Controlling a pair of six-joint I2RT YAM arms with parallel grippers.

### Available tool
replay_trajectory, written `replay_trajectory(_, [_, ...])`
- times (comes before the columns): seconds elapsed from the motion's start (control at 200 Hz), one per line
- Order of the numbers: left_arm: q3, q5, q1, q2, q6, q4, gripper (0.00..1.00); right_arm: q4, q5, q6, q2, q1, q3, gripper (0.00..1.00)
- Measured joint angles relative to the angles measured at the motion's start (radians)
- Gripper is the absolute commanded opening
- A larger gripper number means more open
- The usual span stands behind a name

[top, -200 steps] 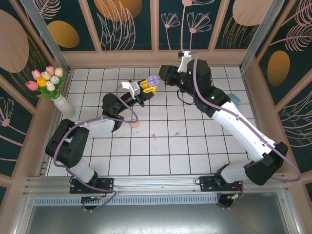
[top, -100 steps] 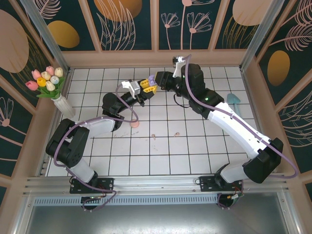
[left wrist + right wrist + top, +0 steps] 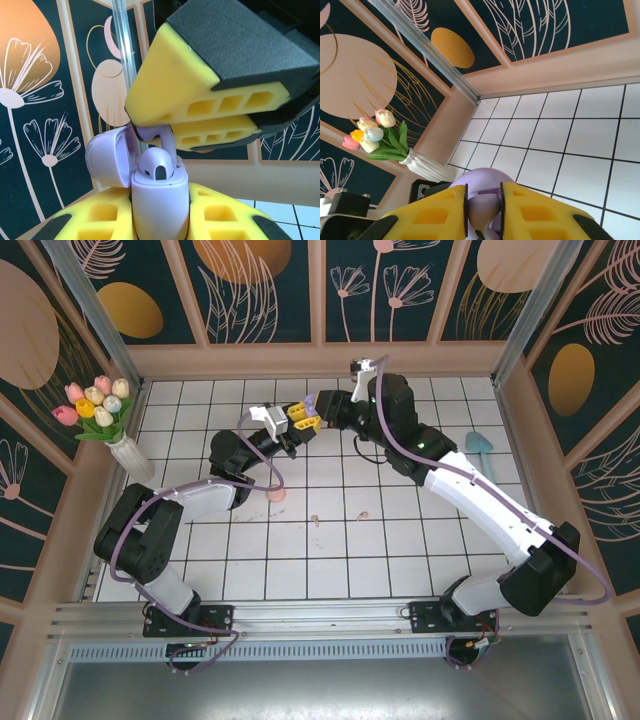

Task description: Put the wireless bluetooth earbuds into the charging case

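Well, we grip the charging case [image 3: 312,411] in our left gripper [image 3: 303,421] and a purple earbud [image 3: 159,134] in our right gripper [image 3: 323,406].
From above, the right gripper sits just beside the case, while a pale pink earbud [image 3: 316,521] and a second pink earbud [image 3: 362,515] lie on the tiles [image 3: 400,560], well apart from the case. At the left wrist, the case stands open with a seated earbud [image 3: 157,169] inside and the pinched purple earbud at its mouth. At the right wrist, our narrowly parted fingers [image 3: 432,215] clamp something purple, with the case lid [image 3: 482,177] just beyond.
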Motion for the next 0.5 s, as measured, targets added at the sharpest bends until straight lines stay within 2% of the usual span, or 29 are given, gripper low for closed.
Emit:
replay_trajectory(0.265, [0.0,0.0,0.0,0.0,0.0,-0.007,0.0,-0.002,0.058,-0.034,0.003,0.024,-0.01,0.23])
replay_trajectory(0.4, [0.0,0.0,0.0,0.0,0.0,-0.024,0.0,-0.008,0.089,-0.064,0.011,0.04,-0.008,0.47])
replay_trajectory(0.5, [0.0,0.0,0.0,0.001,-0.004,-0.041,0.0,-0.013,0.101,-0.078,0.017,0.047,-0.002,0.54])
